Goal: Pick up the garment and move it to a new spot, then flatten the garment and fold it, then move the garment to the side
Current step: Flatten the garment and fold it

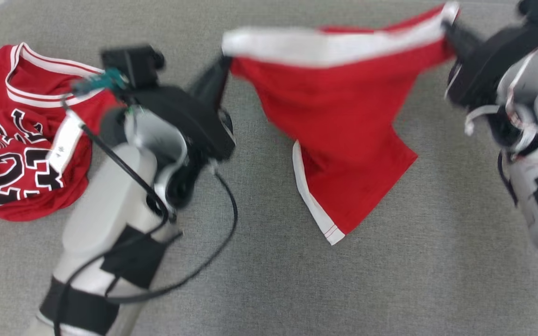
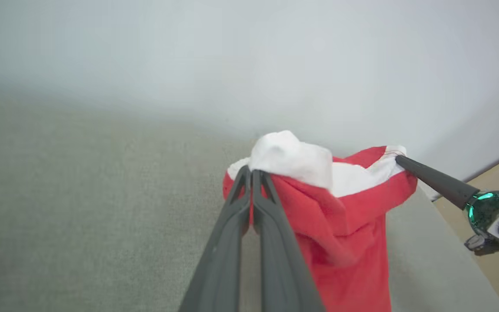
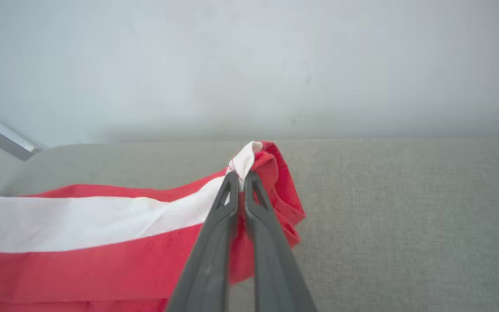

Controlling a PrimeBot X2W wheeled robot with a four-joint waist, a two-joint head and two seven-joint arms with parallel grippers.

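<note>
The garment (image 1: 343, 135) is a pair of red shorts with white side stripes, stretched out and hanging above the grey cushion. My left gripper (image 1: 224, 63) is shut on the waistband's left corner. The left wrist view shows that gripper (image 2: 251, 173) pinching bunched red and white cloth (image 2: 319, 195). My right gripper (image 1: 449, 25) is shut on a leg's hem corner; in the right wrist view its tips (image 3: 241, 175) clamp the white edge of the shorts (image 3: 80, 251). One red leg with a white side stripe dangles down toward the cushion.
A crumpled red jersey (image 1: 21, 135) with the number 23 lies at the far left of the grey cushion (image 1: 390, 280). A pale wall stands behind the cushion. A wooden floor (image 2: 483, 225) shows past the cushion's right edge in the left wrist view.
</note>
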